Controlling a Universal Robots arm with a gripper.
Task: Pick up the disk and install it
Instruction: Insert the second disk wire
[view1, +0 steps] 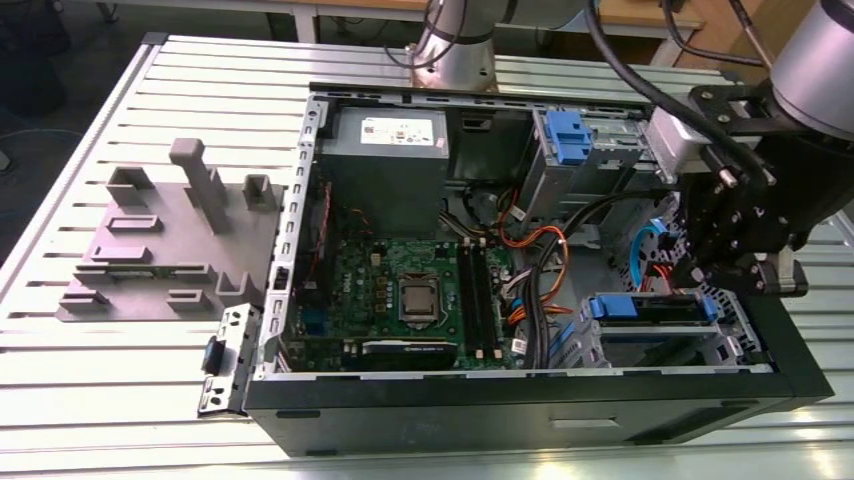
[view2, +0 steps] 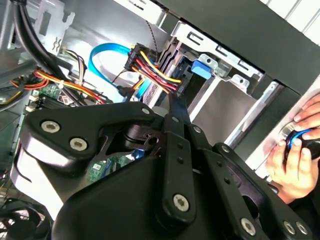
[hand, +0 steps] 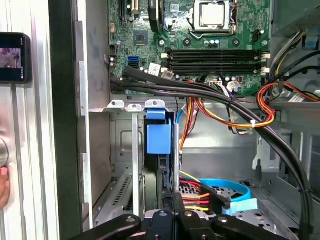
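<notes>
The disk (view1: 649, 307) sat in the drive cage (hand: 125, 106) at the front corner of the PC case (view1: 534, 405), on the exterior view's right. Its blue carrier tab (hand: 159, 139) faced out of the slot, prob. because the disk must slide in along the cage rails. The gripper (view1: 731, 282) hung directly over that cage, in line w/ the disk; it was not clamped on the disk but free of it. Beside the cage, power cables (hand: 235, 112) and a blue SATA cable (hand: 225, 186) crossed the space and could stand in the way. Farther off were the motherboard (view1: 400, 290), the PSU (view1: 387, 140) and a second blue carrier (view1: 567, 135) in the upper bay. Outside the case wall lay a person's hand (view2: 292, 150).
</notes>
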